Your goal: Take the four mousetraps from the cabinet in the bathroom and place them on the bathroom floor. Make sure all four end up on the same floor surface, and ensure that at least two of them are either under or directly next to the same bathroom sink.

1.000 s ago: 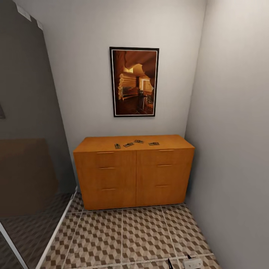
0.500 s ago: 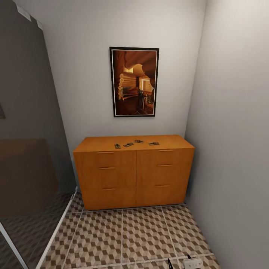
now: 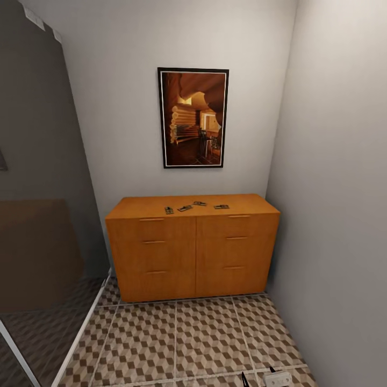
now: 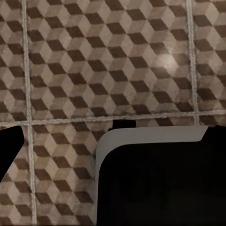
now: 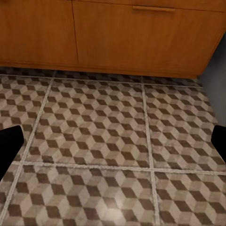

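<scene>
Facing the cabinet head-on, all four mousetraps sitting in a loose row on its top, well ahead of and above both my grippers. None grabbed yet, task not really started.

Right gripper: fingertips show at the two edges of the wrist view, spread wide, nothing between them. It's pointed at the bathroom floor with the cabinet's lower drawer fronts just beyond. Left gripper: one dark fingertip at the frame edge in its wrist view, the rest blocked by a dark body with a pale rim, so I can't tell if it's spread or closed. It's aimed at floor tiles too.

Handling guess: traps look light, flat, stiff wood with wire bars on top (the wire could snag a fingertip). Low profile means little to pinch from above, so I'd grip across the short sides of the base, fingers straddling it, approaching top-down. Probably slides easily on the smooth cabinet top, so close slowly and centred.

Sink isn't in sight from here.
</scene>
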Controlling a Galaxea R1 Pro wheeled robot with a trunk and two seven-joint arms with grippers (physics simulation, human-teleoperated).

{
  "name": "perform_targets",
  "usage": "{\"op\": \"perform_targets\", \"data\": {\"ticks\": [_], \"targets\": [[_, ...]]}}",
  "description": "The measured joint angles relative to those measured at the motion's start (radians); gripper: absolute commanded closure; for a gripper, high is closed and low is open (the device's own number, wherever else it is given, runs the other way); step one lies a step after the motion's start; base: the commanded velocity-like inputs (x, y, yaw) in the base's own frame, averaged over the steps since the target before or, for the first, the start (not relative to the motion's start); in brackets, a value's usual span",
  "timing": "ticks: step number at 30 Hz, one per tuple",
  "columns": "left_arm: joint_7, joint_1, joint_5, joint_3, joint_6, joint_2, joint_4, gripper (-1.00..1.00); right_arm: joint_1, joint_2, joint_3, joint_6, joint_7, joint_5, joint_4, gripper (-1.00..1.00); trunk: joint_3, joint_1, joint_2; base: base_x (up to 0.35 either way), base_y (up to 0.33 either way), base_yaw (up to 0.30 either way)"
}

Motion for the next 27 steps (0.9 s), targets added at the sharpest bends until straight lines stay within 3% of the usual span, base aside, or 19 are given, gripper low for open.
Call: {"op": "perform_targets", "data": {"ticks": [27], "targets": [[0.0, 0.0, 0.001, -0.001, 0.0, 0.0, 0.003, -1.0, 0.0, 0.0, 0.002, 0.001, 0.001, 0.0, 0.0, -1.0, 0.0, 0.0, 0.0, 0.0, 0.0, 0.0]]}}
